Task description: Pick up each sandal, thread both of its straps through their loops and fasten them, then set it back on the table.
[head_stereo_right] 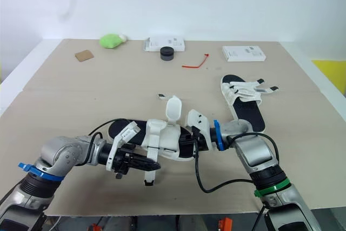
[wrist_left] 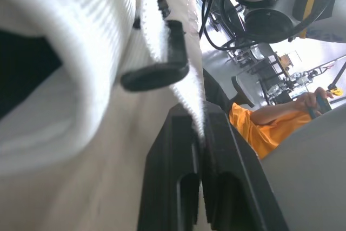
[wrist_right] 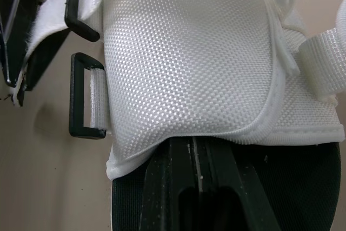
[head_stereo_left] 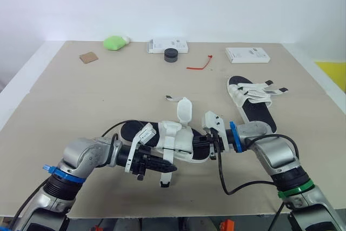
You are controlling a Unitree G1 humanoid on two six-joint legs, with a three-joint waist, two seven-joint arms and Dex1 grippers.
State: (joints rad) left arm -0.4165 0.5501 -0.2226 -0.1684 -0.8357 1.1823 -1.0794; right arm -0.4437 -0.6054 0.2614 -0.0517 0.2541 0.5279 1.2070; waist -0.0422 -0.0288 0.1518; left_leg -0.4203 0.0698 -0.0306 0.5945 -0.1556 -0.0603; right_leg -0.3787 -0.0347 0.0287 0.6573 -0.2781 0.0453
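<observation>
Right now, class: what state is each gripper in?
Left gripper: shut on the white strap.
Right gripper: shut, tips under the white flap.

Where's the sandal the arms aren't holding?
Left eye view: the free sandal lies on the table on the robot's right, just beyond the right end effector and nearer than the white box.

Nothing legible anywhere, merely faint dark print on the left white box (head_stereo_left: 161, 44) and on the right white box (head_stereo_left: 247, 54) along the far side of the surface (head_stereo_left: 108, 96), too small to read.
</observation>
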